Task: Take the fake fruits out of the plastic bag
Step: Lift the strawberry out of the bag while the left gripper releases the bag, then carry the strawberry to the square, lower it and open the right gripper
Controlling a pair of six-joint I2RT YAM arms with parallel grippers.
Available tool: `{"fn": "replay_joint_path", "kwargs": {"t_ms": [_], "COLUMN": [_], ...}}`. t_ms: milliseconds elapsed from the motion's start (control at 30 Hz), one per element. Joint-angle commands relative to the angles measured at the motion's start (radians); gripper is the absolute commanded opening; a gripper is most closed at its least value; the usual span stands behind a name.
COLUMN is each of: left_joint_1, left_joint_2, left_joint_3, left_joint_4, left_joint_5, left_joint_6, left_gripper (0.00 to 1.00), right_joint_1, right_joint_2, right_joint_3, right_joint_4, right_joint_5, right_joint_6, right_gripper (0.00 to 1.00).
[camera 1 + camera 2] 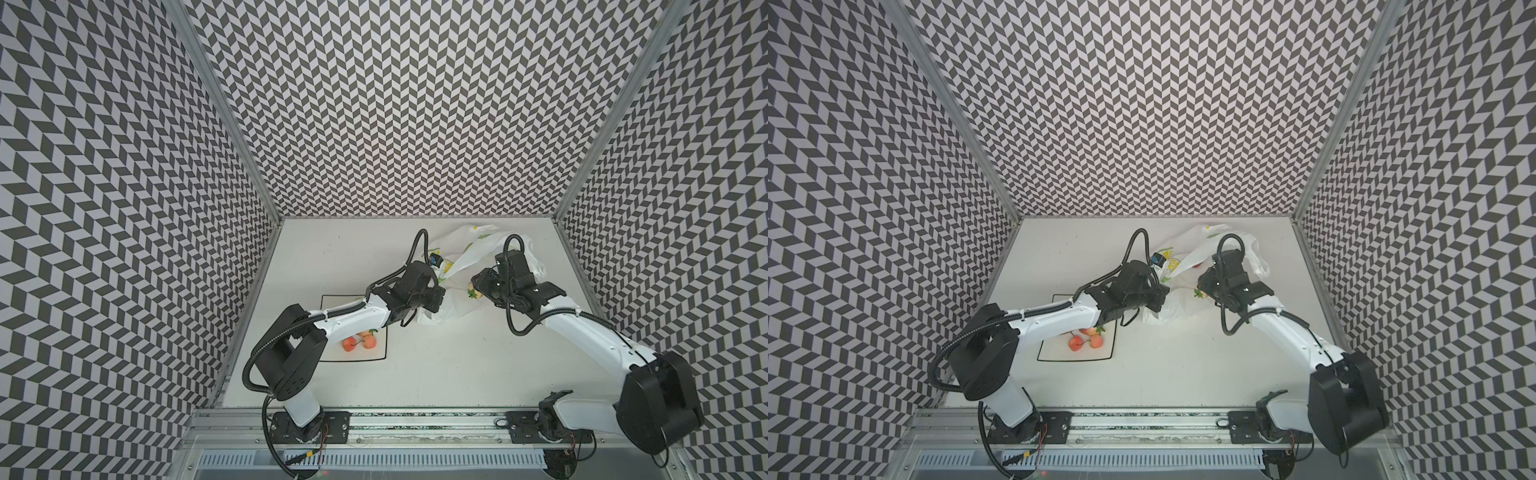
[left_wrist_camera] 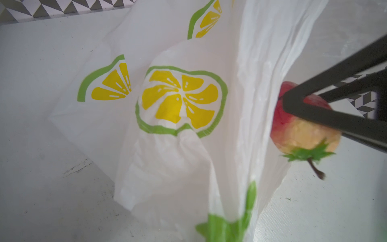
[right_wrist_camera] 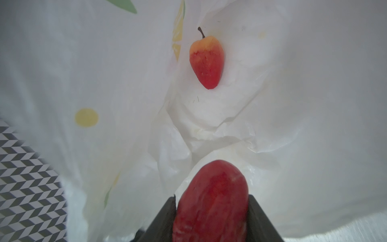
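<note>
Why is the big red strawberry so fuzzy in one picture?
Right wrist view: the big strawberry is close to the camera, so it blurs; the small strawberry farther off looks sharper. Left wrist view: the green patch nearest the camera blurs.

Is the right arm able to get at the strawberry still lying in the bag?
Probably not yet: the right gripper is shut on a red strawberry. Otherwise the way looks free; the loose strawberry lies uncovered inside the open plastic bag.
</note>
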State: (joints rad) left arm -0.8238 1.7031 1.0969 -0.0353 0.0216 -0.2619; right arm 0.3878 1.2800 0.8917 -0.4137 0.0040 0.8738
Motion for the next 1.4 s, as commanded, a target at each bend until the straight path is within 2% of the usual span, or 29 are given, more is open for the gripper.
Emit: {"fn": "replay_joint_path", "kwargs": {"t_ms": [0, 167, 200, 300, 367, 467, 600, 733, 900, 1067, 1133, 1233, 1367], "left_joint_1": [0.005, 0.006, 0.005, 0.006, 0.005, 0.005, 0.005, 0.005, 0.030, 0.119, 0.174, 0.272, 0.390], "left_joint_2": [0.030, 0.066, 0.067, 0.049, 0.021, -0.036, -0.136, -0.260, -0.406, -0.529, -0.567, -0.616, -0.677], "left_joint_3": [0.052, 0.092, 0.093, 0.089, 0.077, 0.057, 0.020, -0.026, -0.051, -0.053, -0.048, -0.031, -0.001], "left_joint_4": [0.035, 0.035, 0.035, 0.041, 0.048, 0.056, 0.059, 0.053, 0.024, -0.030, -0.063, -0.127, -0.219], "left_joint_5": [-0.014, -0.017, -0.016, -0.017, -0.017, -0.012, 0.010, 0.029, 0.059, 0.026, -0.018, -0.095, -0.200], "left_joint_6": [0.016, 0.026, 0.027, 0.030, 0.030, 0.030, 0.028, 0.021, 0.001, -0.074, -0.123, -0.195, -0.249], "left_gripper": [0.00, 0.00, 0.03, 0.22, 0.42, 0.67, 0.82, 0.88, 0.90, 0.90, 0.90, 0.89, 0.87], "right_joint_1": [-0.004, -0.004, -0.005, -0.004, -0.004, -0.004, -0.005, -0.005, -0.004, 0.011, 0.074, 0.246, 0.399], "right_joint_2": [-0.092, -0.221, -0.247, -0.315, -0.358, -0.399, -0.412, -0.415, -0.403, -0.336, -0.291, -0.197, -0.067], "right_joint_3": [-0.025, -0.050, -0.049, -0.038, -0.029, -0.004, 0.058, 0.120, 0.191, 0.270, 0.308, 0.379, 0.415], "right_joint_4": [-0.067, -0.145, -0.167, -0.221, -0.248, -0.275, -0.314, -0.337, -0.343, -0.293, -0.254, -0.212, -0.127], "right_joint_5": [-0.018, -0.015, -0.006, 0.015, 0.025, 0.026, -0.002, -0.058, -0.124, -0.219, -0.211, -0.123, -0.092], "right_joint_6": [-0.017, -0.012, -0.009, -0.014, -0.019, -0.038, -0.091, -0.164, -0.228, -0.260, -0.272, -0.309, -0.333], "right_gripper": [0.47, 0.47, 0.47, 0.47, 0.47, 0.47, 0.47, 0.47, 0.46, 0.46, 0.45, 0.46, 0.45]}}
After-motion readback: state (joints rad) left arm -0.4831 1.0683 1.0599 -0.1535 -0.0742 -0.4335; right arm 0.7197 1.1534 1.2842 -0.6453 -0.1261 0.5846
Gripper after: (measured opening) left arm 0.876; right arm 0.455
